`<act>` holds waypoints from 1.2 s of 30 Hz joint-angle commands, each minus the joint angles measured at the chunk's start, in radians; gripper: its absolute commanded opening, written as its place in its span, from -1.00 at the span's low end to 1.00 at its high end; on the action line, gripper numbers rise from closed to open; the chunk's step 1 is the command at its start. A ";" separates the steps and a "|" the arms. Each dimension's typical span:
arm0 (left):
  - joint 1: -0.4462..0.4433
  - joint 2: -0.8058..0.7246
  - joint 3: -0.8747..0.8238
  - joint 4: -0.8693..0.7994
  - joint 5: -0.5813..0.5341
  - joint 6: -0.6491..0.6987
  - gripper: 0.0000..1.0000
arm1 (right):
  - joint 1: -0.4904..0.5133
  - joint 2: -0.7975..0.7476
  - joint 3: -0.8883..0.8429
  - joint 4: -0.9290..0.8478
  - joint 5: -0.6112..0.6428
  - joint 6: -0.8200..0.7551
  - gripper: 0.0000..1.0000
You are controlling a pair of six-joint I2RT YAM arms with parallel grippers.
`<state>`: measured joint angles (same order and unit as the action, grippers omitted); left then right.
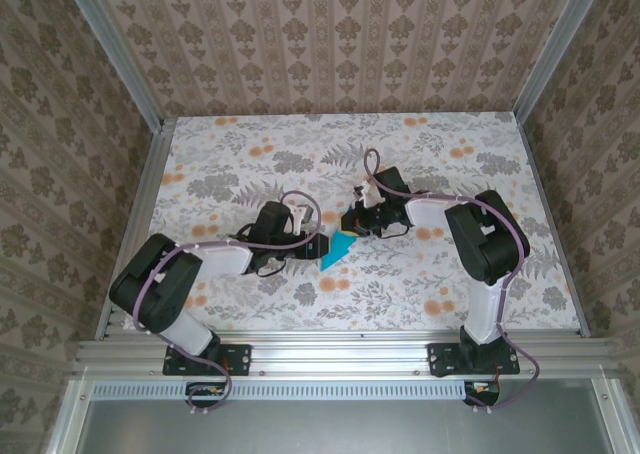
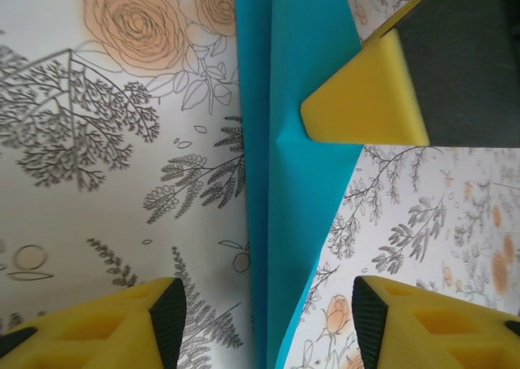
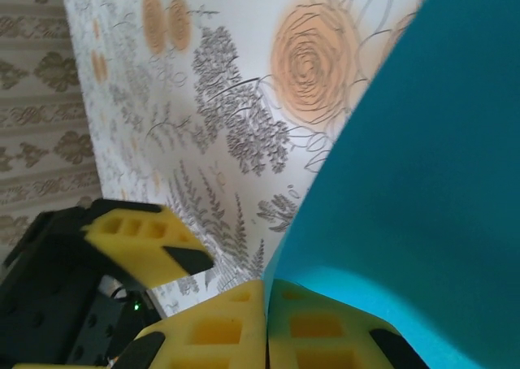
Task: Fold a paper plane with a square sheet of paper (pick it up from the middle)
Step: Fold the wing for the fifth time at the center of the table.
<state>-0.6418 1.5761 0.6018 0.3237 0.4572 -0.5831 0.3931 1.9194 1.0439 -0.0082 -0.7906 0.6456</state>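
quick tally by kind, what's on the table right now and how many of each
blue folded paper: 1
robot grippers: 2 (left gripper, right gripper)
total: 3

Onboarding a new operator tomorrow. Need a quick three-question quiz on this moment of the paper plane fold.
1. True or false: the left hand is shut on the blue paper.
2. Which one pinches the paper? A) left hand B) right hand C) neither
3. Fill in: the table has a ____ print.

Key: 1 false, it is open. 2 B. 3 floral.
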 commanded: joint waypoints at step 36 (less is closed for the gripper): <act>0.020 0.141 -0.003 0.313 0.122 -0.220 -0.25 | -0.053 0.035 -0.091 0.196 -0.157 -0.064 -0.87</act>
<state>-0.6079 1.7214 0.5896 0.5926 0.5766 -0.7837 0.3473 1.9396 0.9672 0.1574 -0.9279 0.5789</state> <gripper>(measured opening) 0.371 0.068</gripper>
